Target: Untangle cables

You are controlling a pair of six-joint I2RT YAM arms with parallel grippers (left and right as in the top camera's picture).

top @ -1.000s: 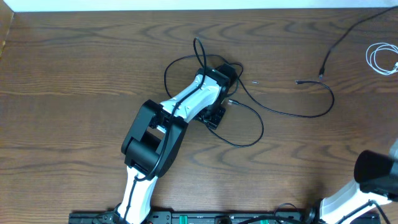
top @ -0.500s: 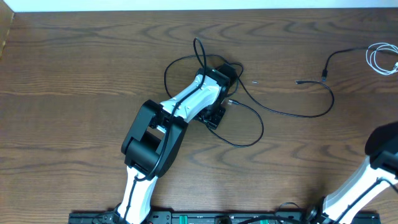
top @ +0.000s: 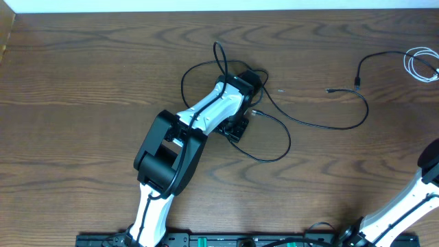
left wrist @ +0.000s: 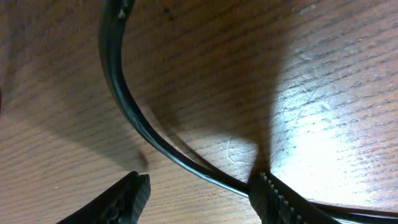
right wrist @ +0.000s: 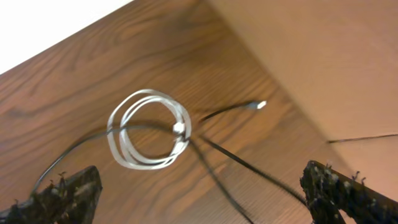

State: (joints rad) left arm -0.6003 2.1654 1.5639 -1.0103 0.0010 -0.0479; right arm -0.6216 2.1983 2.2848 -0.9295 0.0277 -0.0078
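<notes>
Black cables (top: pixel 322 125) loop over the table's middle around my left gripper (top: pixel 248 81). In the left wrist view one black cable (left wrist: pixel 134 118) curves down between the parted fingers, close to the right finger (left wrist: pixel 270 196); my left gripper (left wrist: pixel 202 190) is open over the wood. A separate black cable (top: pixel 363 65) lies at the far right beside the coiled white cable (top: pixel 420 65). The right wrist view has the white coil (right wrist: pixel 149 127) and a black cable with its plug end (right wrist: pixel 231 111) lying below my right gripper (right wrist: pixel 202 193), which is open wide and holds nothing.
My left arm (top: pixel 171 151) stretches diagonally across the centre of the brown wooden table (top: pixel 82 82). Only part of my right arm (top: pixel 411 206) shows, at the lower right corner. A cardboard-coloured wall (right wrist: pixel 311 56) rises beside the table's right edge.
My right gripper has opened and let go of the far-right black cable, which dropped to the table. The right arm moved toward the upper right. The left arm stayed still.
</notes>
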